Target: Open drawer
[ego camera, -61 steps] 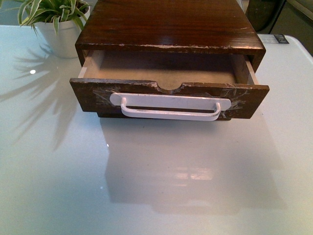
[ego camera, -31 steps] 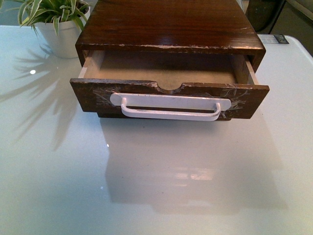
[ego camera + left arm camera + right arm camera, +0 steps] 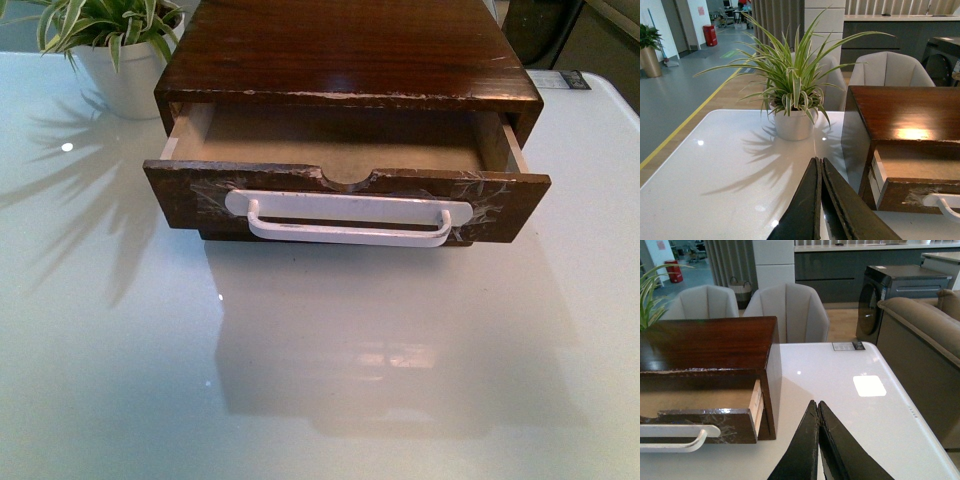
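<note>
the drawer [image 3: 345, 190] stands pulled out of its dark wooden cabinet [image 3: 345, 50] toward the near side, in the middle of the glossy white table [image 3: 330, 380]. its brown front carries a wide white bar handle [image 3: 348, 218] with whitish scratches at both ends and a half-round notch in the top rim. neither arm shows in the front view.

in the left wrist view the left gripper [image 3: 821, 167] hangs over the table to the left of the drawer's front corner, near it but apart from it, its two dark fingers pressed together with nothing between them. in the right wrist view the right gripper [image 3: 818, 410] sits to the right of the drawer's right corner, also apart from it, fingers likewise closed on nothing.

the drawer's inside is a bare, pale tan floor; nothing lies in it. a white pot [image 3: 125, 75] holding a striped green plant [image 3: 95, 20] stands on the table at the far left, just beside the cabinet.

compared with half a second and a second ago, nothing in the front view has shifted: the drawer is out by the same amount.
</note>
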Controlling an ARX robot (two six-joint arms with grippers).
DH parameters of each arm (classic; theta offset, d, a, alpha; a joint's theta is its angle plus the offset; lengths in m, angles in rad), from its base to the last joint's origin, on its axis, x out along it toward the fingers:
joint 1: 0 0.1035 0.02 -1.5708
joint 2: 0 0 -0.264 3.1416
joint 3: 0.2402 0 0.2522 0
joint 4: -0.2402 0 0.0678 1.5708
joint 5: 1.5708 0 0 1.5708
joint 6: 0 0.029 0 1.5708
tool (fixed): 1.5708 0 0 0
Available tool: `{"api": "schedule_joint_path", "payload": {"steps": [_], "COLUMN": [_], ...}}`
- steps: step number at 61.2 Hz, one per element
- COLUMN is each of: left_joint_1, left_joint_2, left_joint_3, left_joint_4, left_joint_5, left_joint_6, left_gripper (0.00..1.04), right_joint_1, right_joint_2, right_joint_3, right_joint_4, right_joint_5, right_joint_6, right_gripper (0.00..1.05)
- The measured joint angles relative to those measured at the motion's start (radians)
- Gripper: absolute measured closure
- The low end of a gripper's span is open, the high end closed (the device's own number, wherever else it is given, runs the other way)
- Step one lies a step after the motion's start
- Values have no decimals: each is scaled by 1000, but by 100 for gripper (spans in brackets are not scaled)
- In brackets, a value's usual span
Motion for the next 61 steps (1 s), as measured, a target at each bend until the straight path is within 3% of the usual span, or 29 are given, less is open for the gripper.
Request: {"api": "schedule_joint_path", "payload": {"steps": [13, 19, 26, 47, 61], "left_joint_1": [0, 0, 0, 0, 0], "left_joint_2": [-66, -89, -228, -264, -264], "left_joint_3": [0, 0, 0, 0, 0], "left_joint_4": [-66, -89, -254, -269, -269], "left_joint_5": [0, 0, 0, 0, 0], "left_joint_6": [0, 0, 0, -1, 0], "left_gripper": [103, 103, 103, 103, 59], "right_joint_1": [0, 0, 0, 0, 0], "right_joint_2": [-55, -190, -220, -222, -222], "right_joint_3": [0, 0, 0, 0, 0], "right_joint_4": [-55, -217, -227, -228, -228], "right_joint_5": [0, 1, 2, 0, 0], "right_joint_6": [0, 0, 0, 0, 0], "right_gripper": [103, 103, 103, 103, 60]}}
